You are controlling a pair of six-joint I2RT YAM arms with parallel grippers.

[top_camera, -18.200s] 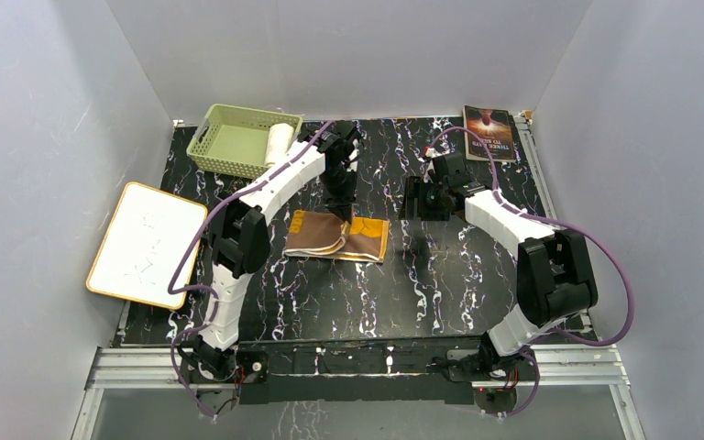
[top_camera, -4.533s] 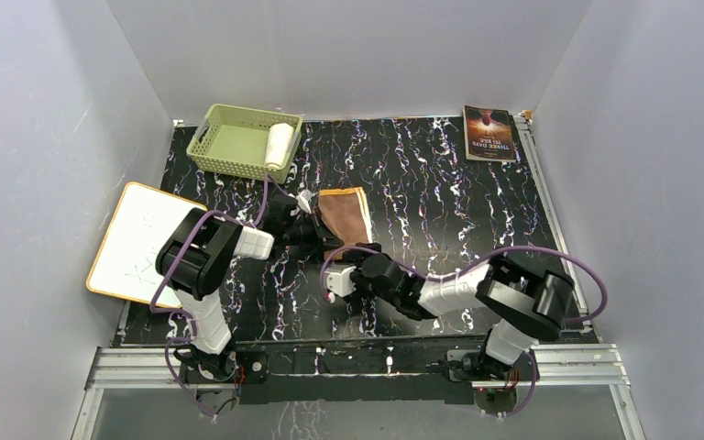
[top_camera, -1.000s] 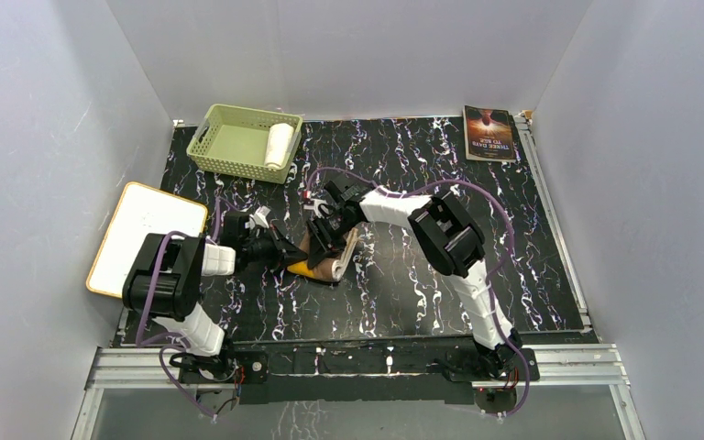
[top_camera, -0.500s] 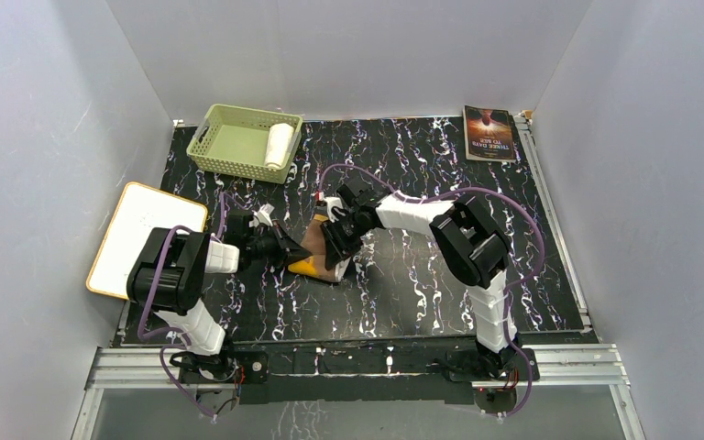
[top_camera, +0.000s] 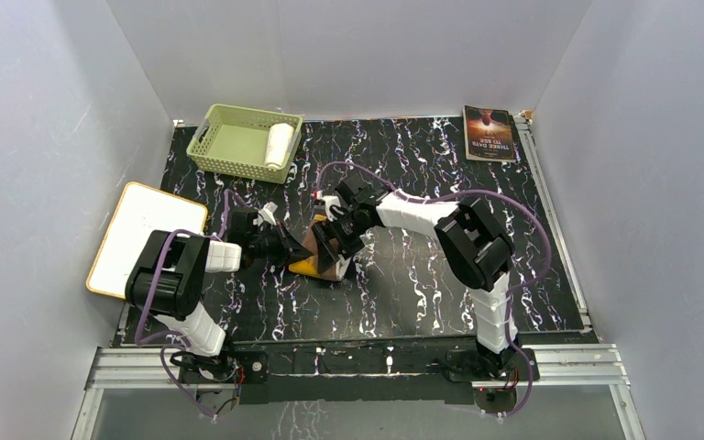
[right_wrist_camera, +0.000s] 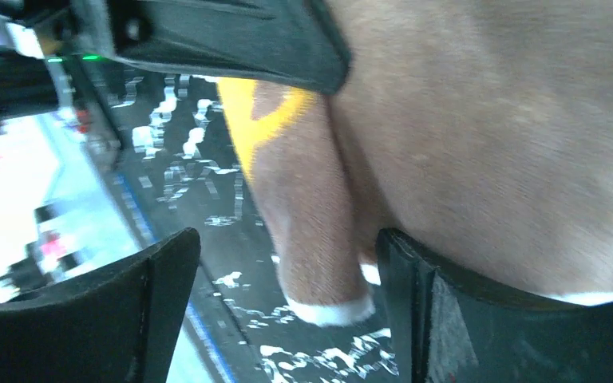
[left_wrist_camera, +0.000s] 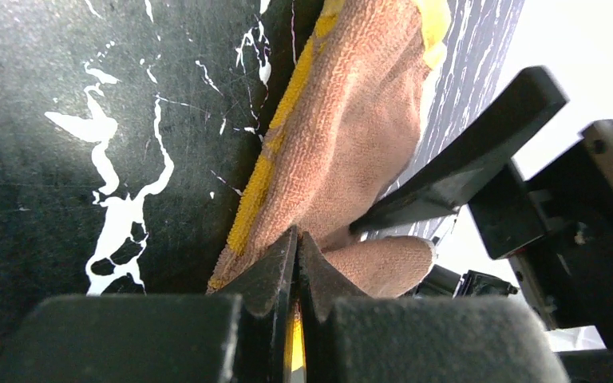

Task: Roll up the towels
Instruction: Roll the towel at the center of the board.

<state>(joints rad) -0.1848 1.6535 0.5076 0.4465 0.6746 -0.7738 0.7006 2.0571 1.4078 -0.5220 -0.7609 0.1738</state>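
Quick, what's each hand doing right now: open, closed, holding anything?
Left hand: closed, pinching the edge of the brown towel.
Right hand: open, fingers apart on either side of the same towel, not gripping it.

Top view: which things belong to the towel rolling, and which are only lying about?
For the job: brown towel, rolled white towel, green basket holding it.
Lying about: white board, book.
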